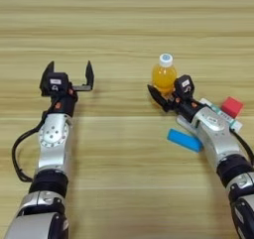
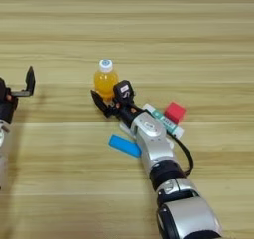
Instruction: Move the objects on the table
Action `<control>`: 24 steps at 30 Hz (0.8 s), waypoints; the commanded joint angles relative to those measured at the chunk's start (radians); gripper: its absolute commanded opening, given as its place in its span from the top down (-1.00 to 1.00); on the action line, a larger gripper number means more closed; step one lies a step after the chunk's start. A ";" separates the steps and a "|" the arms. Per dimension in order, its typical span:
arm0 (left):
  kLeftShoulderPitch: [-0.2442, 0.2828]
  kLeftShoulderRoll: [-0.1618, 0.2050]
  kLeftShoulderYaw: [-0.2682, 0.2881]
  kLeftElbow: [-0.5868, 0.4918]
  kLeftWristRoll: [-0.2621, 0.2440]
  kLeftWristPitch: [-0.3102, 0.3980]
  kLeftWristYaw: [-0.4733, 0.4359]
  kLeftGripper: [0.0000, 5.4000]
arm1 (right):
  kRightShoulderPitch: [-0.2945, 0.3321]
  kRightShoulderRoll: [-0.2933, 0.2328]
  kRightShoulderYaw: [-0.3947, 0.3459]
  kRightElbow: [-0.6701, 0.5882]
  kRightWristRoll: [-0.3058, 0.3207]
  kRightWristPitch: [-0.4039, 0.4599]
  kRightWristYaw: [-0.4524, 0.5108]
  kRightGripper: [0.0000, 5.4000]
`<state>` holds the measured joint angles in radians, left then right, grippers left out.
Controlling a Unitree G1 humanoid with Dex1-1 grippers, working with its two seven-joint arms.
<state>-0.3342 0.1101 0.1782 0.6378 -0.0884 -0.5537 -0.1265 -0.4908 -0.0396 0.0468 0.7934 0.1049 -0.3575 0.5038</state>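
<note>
I see a wide light-brown wooden tabletop (image 1: 124,29) with horizontal plank grain filling both views; nothing of the room beyond it shows. My left gripper (image 1: 69,77) sits toward the left edge, its two black fingers spread wide and gripping nothing. My right gripper (image 1: 167,95) reaches in from the near right corner, its fingers parted on either side of the base of the small orange-juice bottle with a white cap (image 1: 163,74), which stands upright right of centre; I cannot tell if they press it. Under that arm lie the white-and-green tube (image 2: 163,120) and a white remote control (image 2: 126,130), mostly hidden. The small red cube (image 1: 231,106) sits beside the tube, the flat blue rectangular block (image 1: 184,140) nearer me.
</note>
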 commanded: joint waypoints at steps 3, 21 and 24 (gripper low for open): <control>-0.016 0.013 -0.013 0.018 0.004 0.019 -0.009 -1.00 | -0.024 0.001 -0.010 0.023 -0.006 -0.001 -0.008 -0.28; -0.019 0.019 -0.016 0.029 0.001 0.010 -0.016 -1.00 | -0.029 0.003 -0.007 0.041 -0.010 -0.001 -0.001 -0.98; -0.019 0.019 -0.017 0.030 0.001 0.009 -0.016 -1.00 | -0.030 0.004 -0.009 0.040 -0.009 -0.004 -0.002 -0.98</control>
<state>-0.3372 0.1237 0.1669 0.6598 -0.0884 -0.5534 -0.1391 -0.5040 -0.0390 0.0418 0.8274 0.1028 -0.3596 0.5042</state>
